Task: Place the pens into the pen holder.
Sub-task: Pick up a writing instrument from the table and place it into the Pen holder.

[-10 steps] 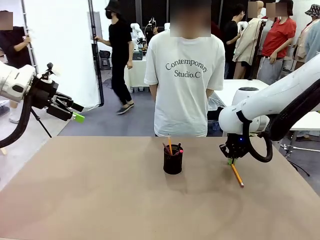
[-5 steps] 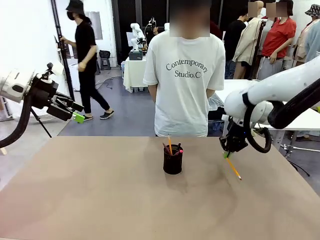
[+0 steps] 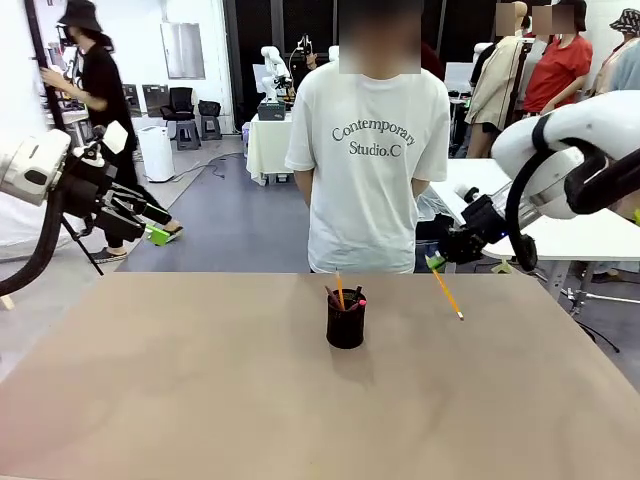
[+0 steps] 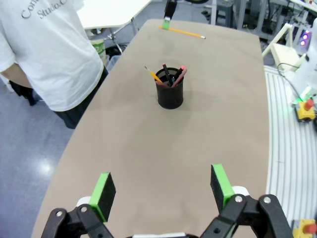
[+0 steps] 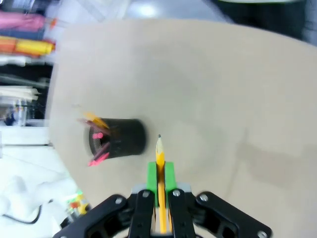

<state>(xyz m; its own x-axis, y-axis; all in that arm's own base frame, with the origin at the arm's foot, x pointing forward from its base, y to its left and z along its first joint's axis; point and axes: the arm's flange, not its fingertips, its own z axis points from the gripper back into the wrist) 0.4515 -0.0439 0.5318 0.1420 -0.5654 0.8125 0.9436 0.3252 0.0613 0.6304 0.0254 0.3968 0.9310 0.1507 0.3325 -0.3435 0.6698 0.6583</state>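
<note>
The black mesh pen holder [image 3: 346,325] stands upright at mid-table, far side. It holds a yellow-orange pen [image 3: 340,290], a pink-tipped black pen [image 3: 359,301] and a reddish one. My right gripper [image 3: 437,262] hangs above the table's far right edge, shut on a yellow pencil-like pen [image 3: 447,294] that slants down clear of the surface. In the right wrist view this pen [image 5: 160,166] lies between the shut fingers, its tip beside the holder [image 5: 123,136]. My left gripper [image 3: 155,225] is open and holds nothing, raised off the table's left side. From its wrist camera the holder [image 4: 170,91] is far ahead.
A person in a white T-shirt [image 3: 372,150] stands at the far edge, right behind the holder. The brown table [image 3: 200,400] is bare around the holder. A white table [image 3: 600,235] sits beyond the right arm.
My right gripper has lifted the yellow pen off the table, carrying it up and toward the far edge. The left arm has stayed put. A person in the background walked left.
</note>
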